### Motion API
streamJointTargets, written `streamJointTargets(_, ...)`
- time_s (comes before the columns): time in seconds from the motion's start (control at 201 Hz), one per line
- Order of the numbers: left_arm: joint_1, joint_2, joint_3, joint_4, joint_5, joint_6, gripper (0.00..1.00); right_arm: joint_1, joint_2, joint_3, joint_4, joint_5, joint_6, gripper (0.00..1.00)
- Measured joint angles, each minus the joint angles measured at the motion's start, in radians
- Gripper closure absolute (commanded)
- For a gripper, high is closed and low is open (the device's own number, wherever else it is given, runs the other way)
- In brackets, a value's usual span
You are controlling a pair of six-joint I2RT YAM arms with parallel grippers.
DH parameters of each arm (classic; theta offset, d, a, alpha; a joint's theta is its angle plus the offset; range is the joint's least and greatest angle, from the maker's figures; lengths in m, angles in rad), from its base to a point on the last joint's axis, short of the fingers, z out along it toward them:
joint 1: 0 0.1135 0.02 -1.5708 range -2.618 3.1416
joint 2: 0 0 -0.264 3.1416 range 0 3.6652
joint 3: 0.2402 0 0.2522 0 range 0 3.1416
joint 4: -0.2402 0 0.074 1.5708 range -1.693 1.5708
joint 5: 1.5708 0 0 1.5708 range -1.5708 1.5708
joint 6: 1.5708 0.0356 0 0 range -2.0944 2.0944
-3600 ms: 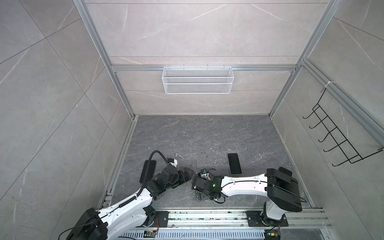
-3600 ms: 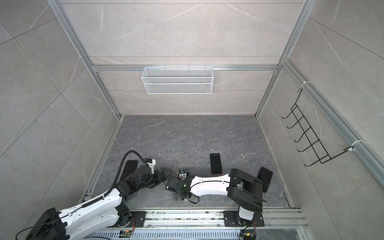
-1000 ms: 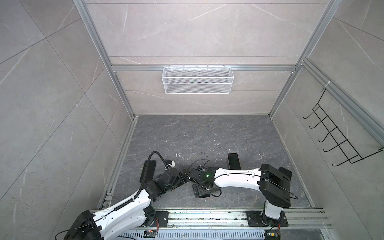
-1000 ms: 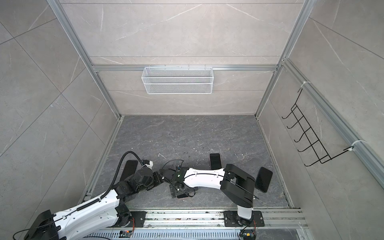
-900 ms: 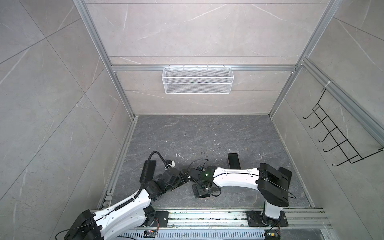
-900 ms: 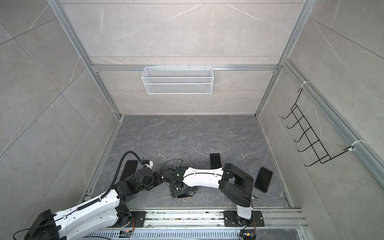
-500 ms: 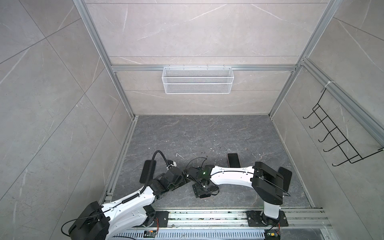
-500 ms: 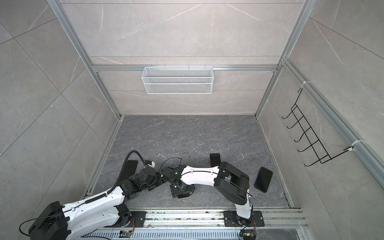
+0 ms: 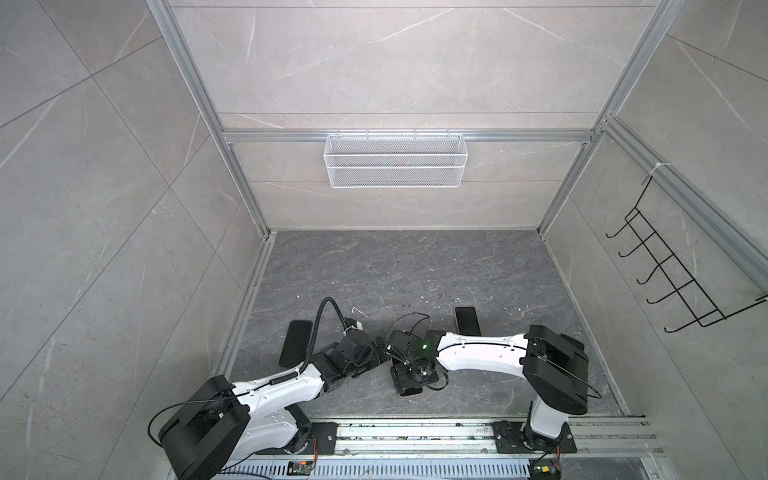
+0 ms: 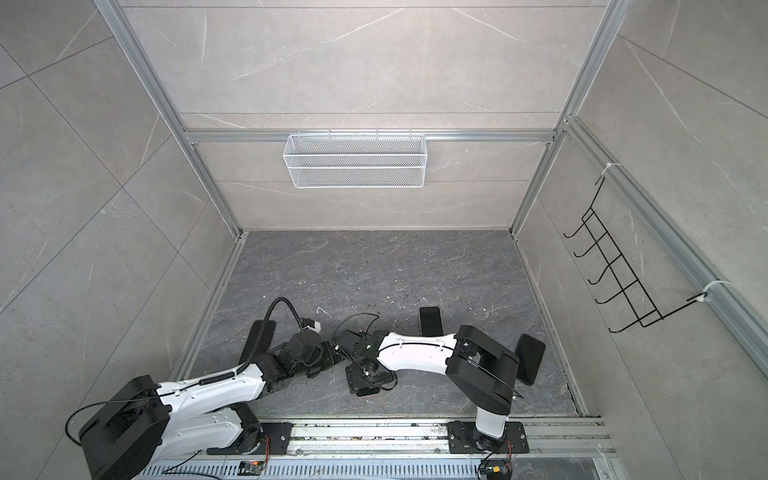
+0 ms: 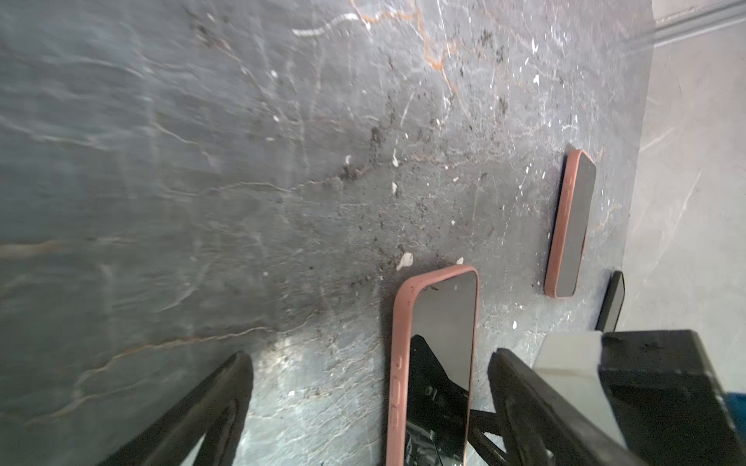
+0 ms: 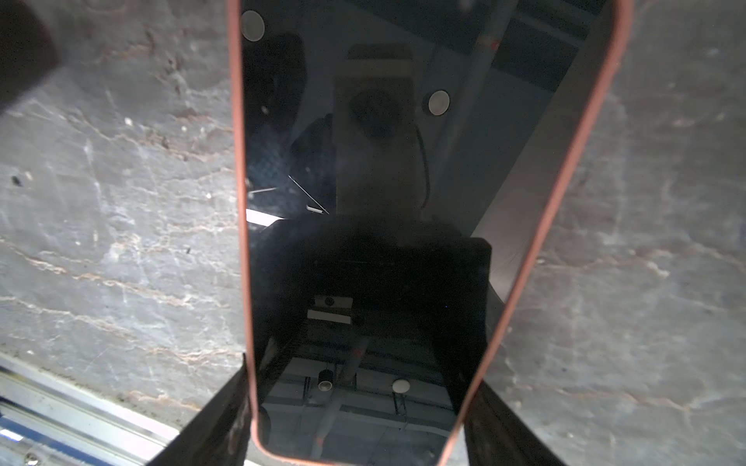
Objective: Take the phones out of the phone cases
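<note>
Screen up in its pink phone case (image 12: 241, 201), the phone (image 12: 363, 161) lay on the floor (image 12: 121, 201), the case's long edges clamped by the right gripper (image 12: 363, 373). The left gripper (image 11: 369, 357) gaped empty nearby, a second cased phone (image 11: 571, 226) beyond.

The phone (image 12: 363, 181) lies flat, dark glossy screen up, on the grey stone floor (image 12: 121, 201). It sits fully inside its salmon-pink phone case (image 11: 401, 343)

Glossy phone (image 12: 363, 161) — matt case (image 11: 400, 355) — rough floor (image 12: 101, 201).
</note>
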State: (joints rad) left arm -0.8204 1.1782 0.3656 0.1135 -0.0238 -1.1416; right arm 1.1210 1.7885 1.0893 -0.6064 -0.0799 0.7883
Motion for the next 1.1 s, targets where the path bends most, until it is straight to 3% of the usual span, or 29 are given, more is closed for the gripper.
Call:
streamJointTargets(0.423,-0.006,0.166,-0.002,0.267,0.077,-0.068,0.27,-0.045,-0.087,-0.117,0.140,-0.083,0.000,0.55)
streamJointTargets(0.797,-0.018,0.285,-0.031,0.446,0.146,-0.129,0.67,-0.060,-0.107,-0.163,0.261,-0.143,0.000,0.56)
streamJointTargets(1.026,-0.018,0.207,-0.076,0.422,0.135,-0.094,0.93,-0.075,-0.115,-0.186,0.315,-0.207,0.000,0.56)
streamJointTargets(1.101,-0.018,0.164,-0.076,0.362,0.123,-0.088,0.98,-0.073,-0.115,-0.193,0.338,-0.226,0.000,0.51)
